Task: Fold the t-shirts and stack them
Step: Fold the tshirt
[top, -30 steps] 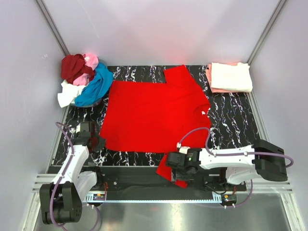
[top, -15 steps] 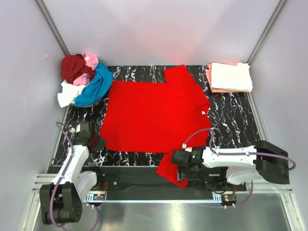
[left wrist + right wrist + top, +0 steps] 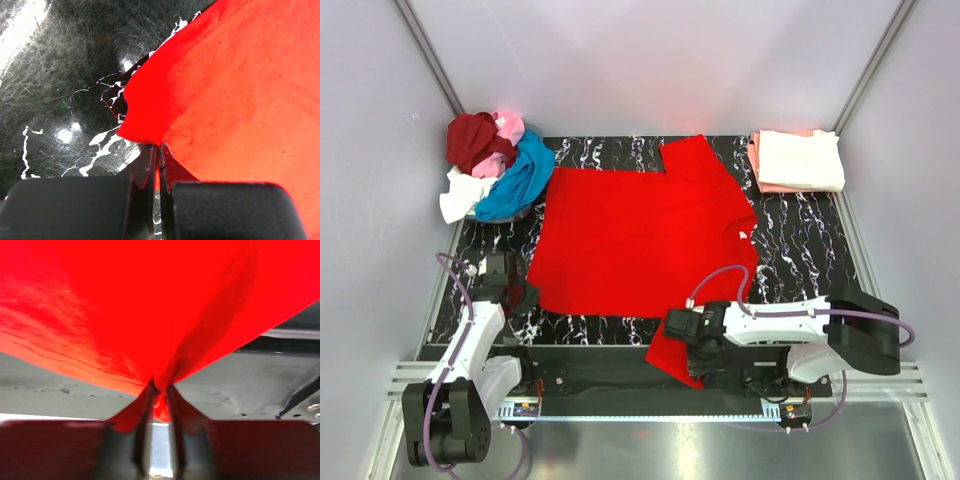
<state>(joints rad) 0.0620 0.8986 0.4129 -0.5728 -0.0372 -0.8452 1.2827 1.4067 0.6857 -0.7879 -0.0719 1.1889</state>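
Observation:
A bright red t-shirt (image 3: 640,240) lies spread flat on the black marbled mat (image 3: 800,250). My left gripper (image 3: 517,297) is shut on its near left hem corner (image 3: 142,127). My right gripper (image 3: 698,340) is shut on the near sleeve (image 3: 672,355), which hangs over the mat's front edge; the cloth bunches between the fingers in the right wrist view (image 3: 160,390). A heap of dark red (image 3: 475,138), pink (image 3: 507,125), blue (image 3: 520,180) and white (image 3: 462,195) shirts sits at the back left. A folded stack, cream (image 3: 802,158) over salmon (image 3: 756,165), sits at the back right.
Grey enclosure walls stand on three sides. A metal rail (image 3: 620,385) runs along the near edge by the arm bases. Bare mat shows right of the red shirt (image 3: 800,270).
My right gripper has shifted a little left and right along the front edge with the red sleeve held in it. The left arm and the shirt's body have not moved.

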